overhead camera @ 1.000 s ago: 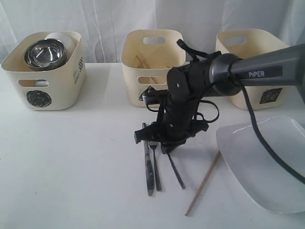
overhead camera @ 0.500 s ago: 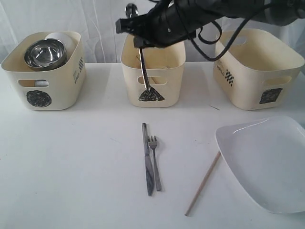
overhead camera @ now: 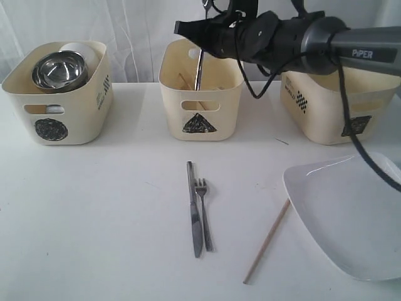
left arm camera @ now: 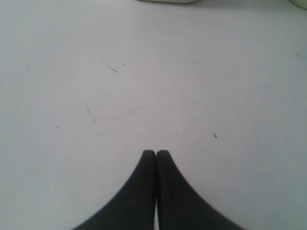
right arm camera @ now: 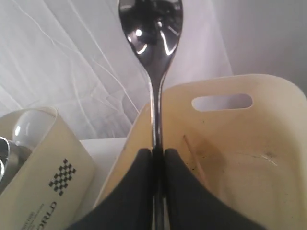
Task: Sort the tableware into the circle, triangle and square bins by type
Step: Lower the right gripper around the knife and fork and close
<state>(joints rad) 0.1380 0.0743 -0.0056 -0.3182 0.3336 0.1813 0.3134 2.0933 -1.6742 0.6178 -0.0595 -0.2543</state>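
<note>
Colours noted:
- table (overhead camera: 94,207) white
- left bin (overhead camera: 69,119), middle bin (overhead camera: 200,106) and right bin (overhead camera: 326,119) all cream
- bin marks black and patterned: circle, triangle, square (small checker patches on the side walls too)
- spoon (right arm camera: 151,28), knife (overhead camera: 195,210) and fork (overhead camera: 203,213) silver
- chopstick (overhead camera: 267,241) pale wood
- plate (overhead camera: 351,213) white

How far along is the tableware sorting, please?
Done: a shiny steel bowl sits in the cream circle-marked bin, and one wooden chopstick lies in the cream triangle-marked bin. In hand: the right hand holds a steel spoon upright over that bin. Left: the steel knife, steel fork, second wooden chopstick and large white plate lie on the table.
</note>
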